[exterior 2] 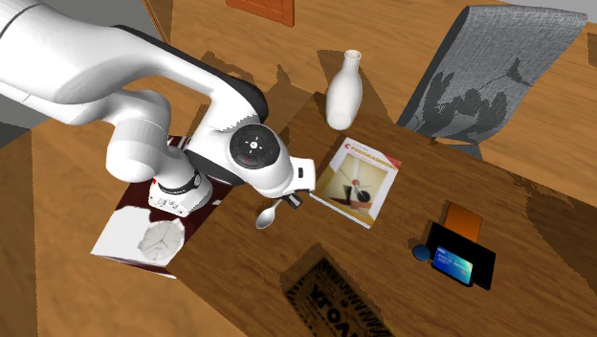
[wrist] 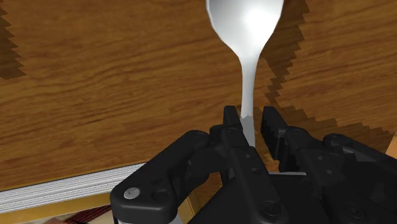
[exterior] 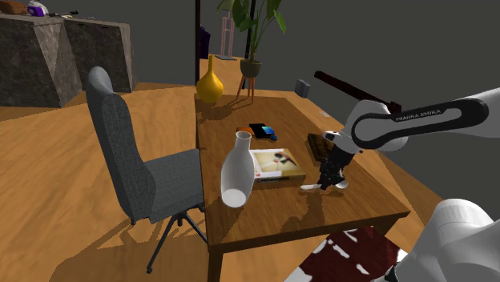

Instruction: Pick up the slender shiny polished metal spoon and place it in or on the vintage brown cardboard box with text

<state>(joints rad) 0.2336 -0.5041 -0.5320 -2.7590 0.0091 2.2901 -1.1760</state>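
Across the shoulder view, a wooden table (exterior: 264, 216) takes the most room, with a grey chair (exterior: 128, 160) at its 9 o'clock side. I see the white arm (exterior: 417, 120) stretched over the table toward 9 o'clock. 1 white vase (exterior: 237, 170) stands near the chair-side edge, and a thin book (exterior: 276, 164) lies flat just beside it at 3 o'clock. The dark brown box with text (exterior: 318, 144) sits at 12 o'clock of the gripper (exterior: 328, 178), near it but apart. In the wrist view the 2 jaws stand apart on either side of the spoon's handle, not yet clamped on it. The spoon lies on bare wood between the book and the table edge. In the second exterior view its long axis runs from 2 o'clock to 8 o'clock, with the handle end toward the book and the bowl pointing to 8 o'clock, away from it.
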